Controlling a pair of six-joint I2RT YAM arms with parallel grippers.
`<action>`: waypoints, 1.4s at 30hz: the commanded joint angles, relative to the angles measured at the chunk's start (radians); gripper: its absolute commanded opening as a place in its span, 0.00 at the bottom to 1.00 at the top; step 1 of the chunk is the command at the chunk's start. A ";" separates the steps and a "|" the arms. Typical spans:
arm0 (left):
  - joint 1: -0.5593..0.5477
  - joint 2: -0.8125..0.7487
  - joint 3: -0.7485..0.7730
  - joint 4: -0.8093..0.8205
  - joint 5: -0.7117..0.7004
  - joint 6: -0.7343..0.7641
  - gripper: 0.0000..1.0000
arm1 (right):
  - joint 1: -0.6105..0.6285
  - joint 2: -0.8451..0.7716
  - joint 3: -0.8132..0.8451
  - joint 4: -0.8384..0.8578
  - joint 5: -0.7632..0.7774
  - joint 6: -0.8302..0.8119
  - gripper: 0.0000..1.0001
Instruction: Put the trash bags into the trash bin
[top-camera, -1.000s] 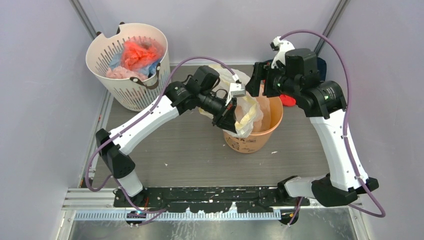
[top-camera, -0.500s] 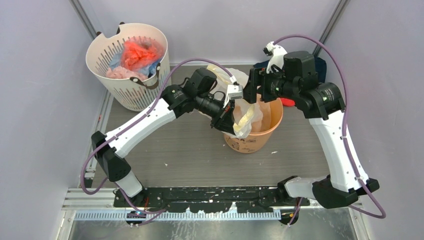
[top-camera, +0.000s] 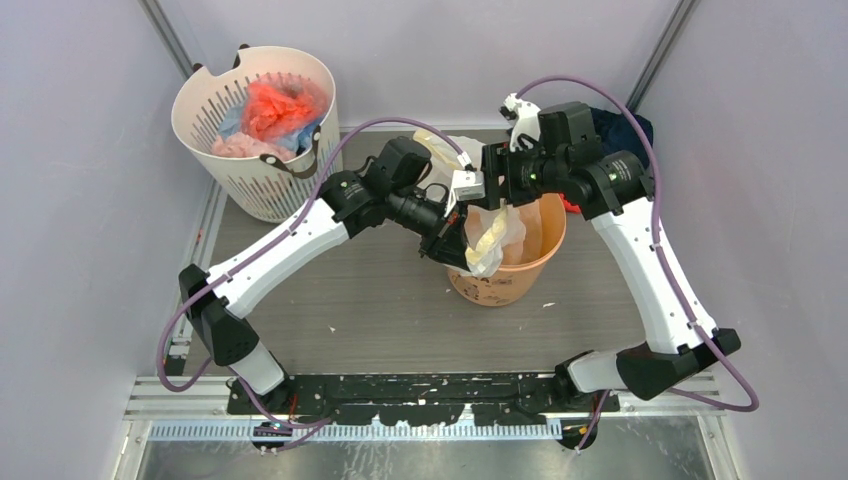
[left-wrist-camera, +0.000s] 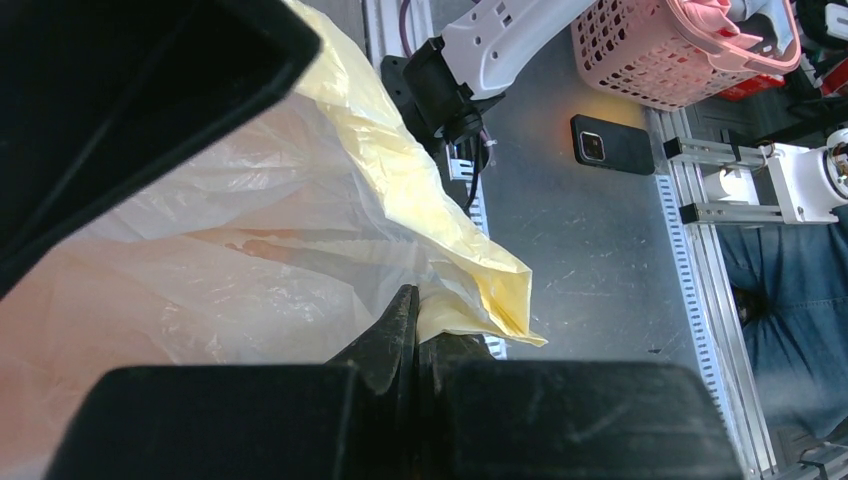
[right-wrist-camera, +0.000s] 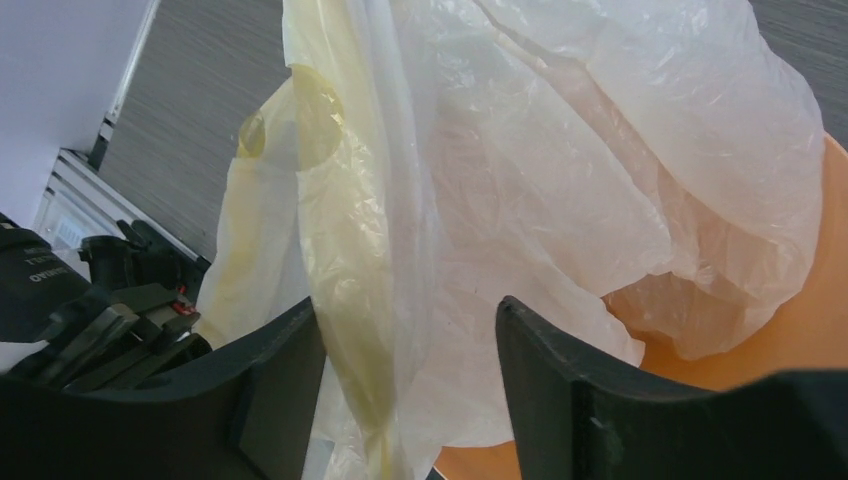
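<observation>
The pale-yellow translucent trash bag hangs over the left rim of the orange trash bin and partly inside it. My left gripper is shut on a fold of the bag at the bin's left rim; its wrist view shows the fingertips pinching the yellow film. My right gripper is open just above the bin's back-left rim. In its wrist view the bag fills the space between its spread fingers, with the orange bin behind.
A white slotted basket with red, pink and blue plastic bundles stands at the back left. A red and navy cloth heap lies behind the right arm at the back right. Grey walls enclose the table.
My right gripper has moved left and down, over the bin's back-left rim and onto the bag. My left gripper has kept its hold and shifted slightly.
</observation>
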 joint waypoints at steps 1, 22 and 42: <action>-0.003 -0.037 0.023 0.026 0.017 0.003 0.00 | -0.001 -0.010 -0.008 0.048 0.010 -0.019 0.63; -0.005 0.011 0.041 0.069 -0.227 -0.028 0.00 | -0.006 -0.245 -0.102 0.099 0.646 0.098 0.01; -0.005 0.046 0.156 0.114 -0.474 -0.095 0.00 | -0.037 -0.488 -0.448 0.146 0.858 0.241 0.01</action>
